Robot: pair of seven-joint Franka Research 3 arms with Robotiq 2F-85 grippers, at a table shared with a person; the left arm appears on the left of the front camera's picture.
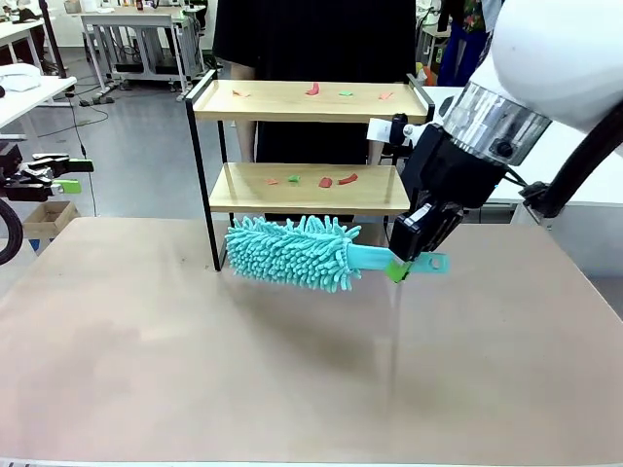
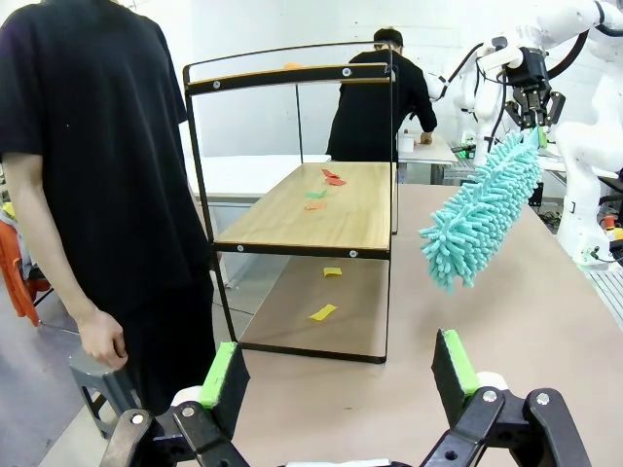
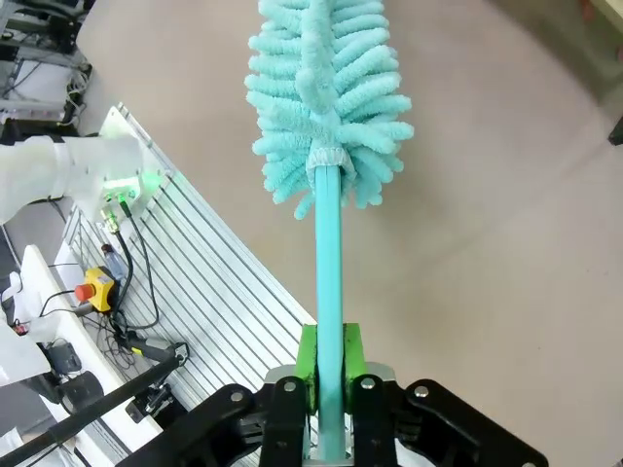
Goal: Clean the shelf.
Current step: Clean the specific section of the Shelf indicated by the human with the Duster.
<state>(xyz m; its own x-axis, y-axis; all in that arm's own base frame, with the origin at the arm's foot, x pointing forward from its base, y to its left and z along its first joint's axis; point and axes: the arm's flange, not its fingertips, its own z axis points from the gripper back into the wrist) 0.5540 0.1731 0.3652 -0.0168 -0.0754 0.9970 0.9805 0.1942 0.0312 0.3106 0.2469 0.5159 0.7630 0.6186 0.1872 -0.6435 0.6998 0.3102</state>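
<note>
The duster (image 1: 292, 251) is pinched by the right gripper (image 1: 401, 269), aimed at 9 o'clock; the left gripper (image 2: 338, 370) is spread.

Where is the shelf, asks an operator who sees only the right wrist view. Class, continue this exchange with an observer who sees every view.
Observer: The shelf stands at the far edge of the table; your duster hangs just in front of its lower board, not touching.
Operator: Is it dirty?
Observer: Small red, green and orange scraps lie on both boards.
Operator: And the other arm?
Observer: The left gripper is open and empty, facing the shelf's end.
</note>
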